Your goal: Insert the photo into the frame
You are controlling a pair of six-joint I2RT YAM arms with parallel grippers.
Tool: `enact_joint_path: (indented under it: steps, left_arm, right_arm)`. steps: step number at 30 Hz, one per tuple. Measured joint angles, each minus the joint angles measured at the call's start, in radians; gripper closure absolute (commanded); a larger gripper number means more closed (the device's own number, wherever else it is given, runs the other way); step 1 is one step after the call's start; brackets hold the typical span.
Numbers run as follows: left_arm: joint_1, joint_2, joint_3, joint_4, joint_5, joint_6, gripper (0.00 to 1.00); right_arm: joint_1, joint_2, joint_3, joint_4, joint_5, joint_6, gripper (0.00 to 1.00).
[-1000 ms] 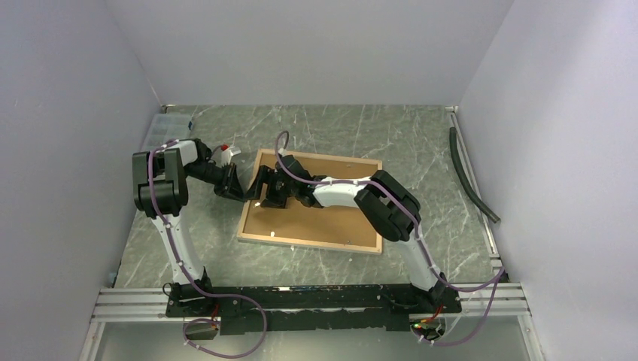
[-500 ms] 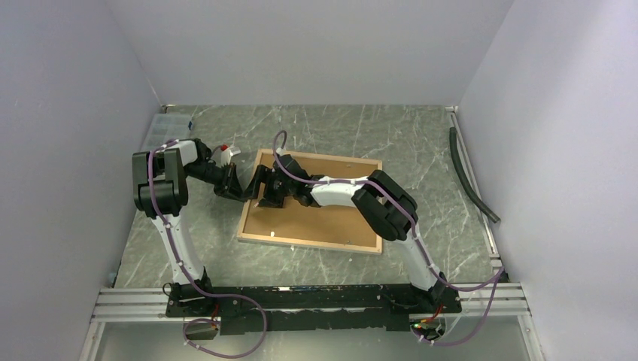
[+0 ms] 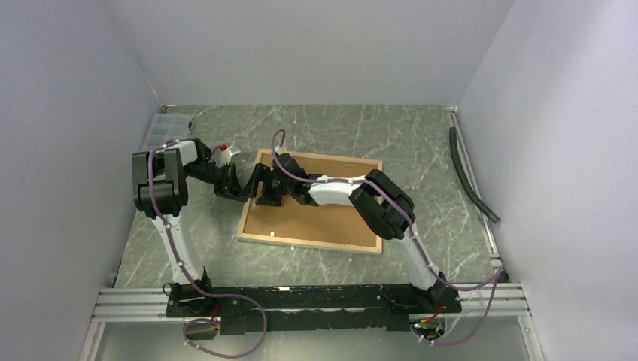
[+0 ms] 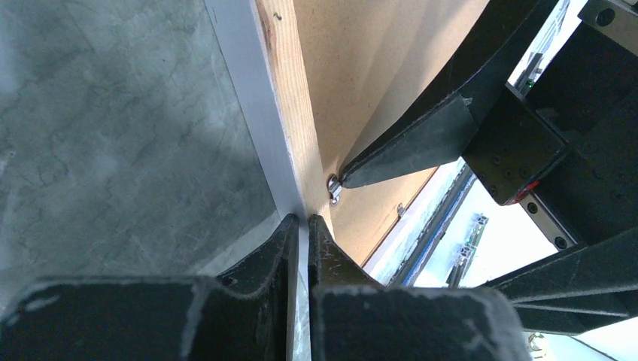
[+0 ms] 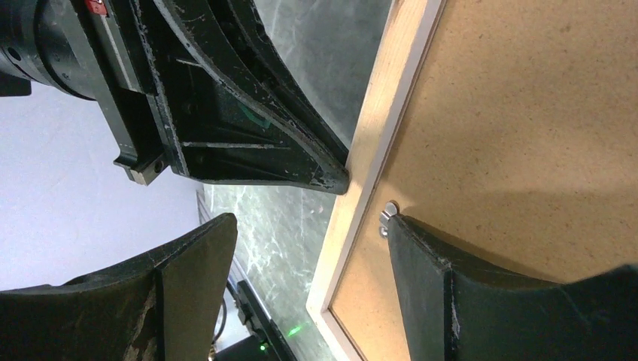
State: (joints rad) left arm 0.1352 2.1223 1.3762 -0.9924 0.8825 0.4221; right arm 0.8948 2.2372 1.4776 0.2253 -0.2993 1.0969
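Note:
The frame [image 3: 316, 245] lies face down on the table, its light-wood back rim up, with a brown fibreboard backing panel [image 3: 323, 214] inside it. The photo is hidden. My left gripper [image 3: 242, 183] is shut, its tips against the frame's left rim [image 4: 290, 113]; in the left wrist view the tips [image 4: 308, 222] meet at the rim's edge. My right gripper [image 3: 263, 186] is open and straddles that rim [image 5: 384, 113]. One of its fingertips [image 5: 402, 229] touches a small metal tab [image 5: 387, 213] on the backing, and the other hangs over the table.
A clear plastic box [image 3: 158, 128] sits at the far left corner. A black hose [image 3: 470, 177] lies along the right wall. Grey walls close in the marbled table [image 3: 421, 143] on three sides.
My right gripper has shifted a little left and farther along the frame's left rim. The left gripper and the frame have not visibly moved.

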Motion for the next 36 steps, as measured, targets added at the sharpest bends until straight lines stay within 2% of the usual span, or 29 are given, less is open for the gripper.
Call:
enact_joint_path:
  steps: [36]
  left_arm:
    - [0.001,-0.005,-0.007,0.008,0.003,-0.001,0.92]
  right_arm:
    - [-0.001,0.051,0.044,0.047,-0.055,0.006,0.26]
